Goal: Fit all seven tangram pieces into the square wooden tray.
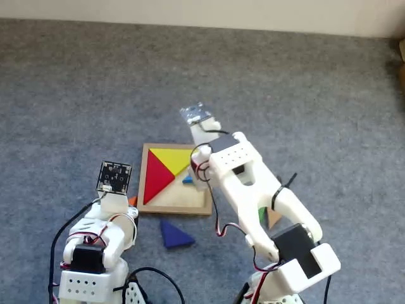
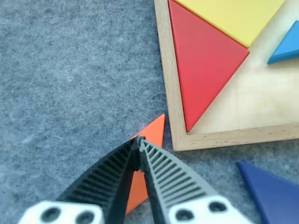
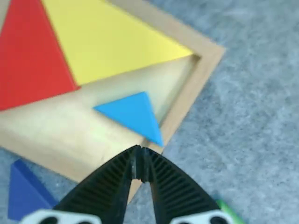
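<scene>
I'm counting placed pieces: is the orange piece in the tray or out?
Out. The orange piece lies on the carpet just outside a corner of the tray, beneath the left gripper.

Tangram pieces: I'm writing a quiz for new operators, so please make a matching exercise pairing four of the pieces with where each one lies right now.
Pieces:
1. red triangle
2. light blue triangle
3. dark blue triangle
4. orange piece

Places:
A. on the carpet, partly under the left gripper
B. in the tray, alone on bare wood, by the right gripper
C. on the carpet outside the tray, clear of both grippers
D. in the tray, edge to edge with the yellow triangle

Pairs: 1-D, 2-B, 3-C, 4-A.
</scene>
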